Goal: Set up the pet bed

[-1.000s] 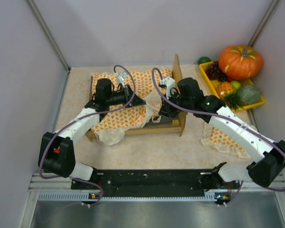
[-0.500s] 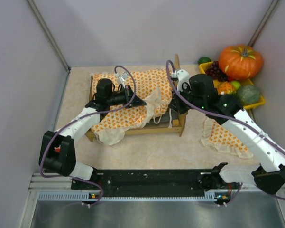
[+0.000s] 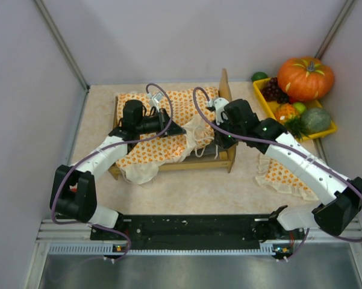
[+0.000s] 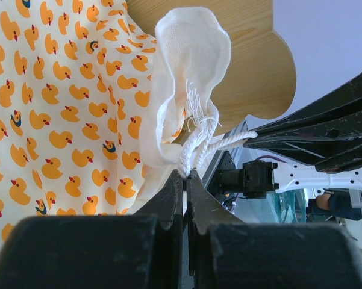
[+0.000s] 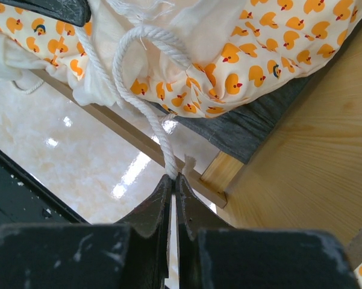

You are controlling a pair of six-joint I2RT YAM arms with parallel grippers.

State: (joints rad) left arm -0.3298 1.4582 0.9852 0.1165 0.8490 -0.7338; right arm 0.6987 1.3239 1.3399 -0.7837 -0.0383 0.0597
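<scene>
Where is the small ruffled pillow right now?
In the top view the pillow lies on the table right of the pet bed, partly beneath the right arm.

Grapes (image 3: 273,90) lie in yellow tray (image 3: 318,133) near pumpkin (image 3: 305,77).

Bright, even light, soft shadows — glare patches on tabletop (image 5: 129,174); wrist-view foregrounds blurred.

The pet bed (image 3: 199,165) is a light-wood rectangular frame. It stands level near the far edge of the tabletop, about midway between the left and right edges, with its long axis left to right. The tall rounded headboard (image 3: 224,84) stands upright at the right end. The dark grey fabric base (image 5: 253,129) shows beside it.
</scene>
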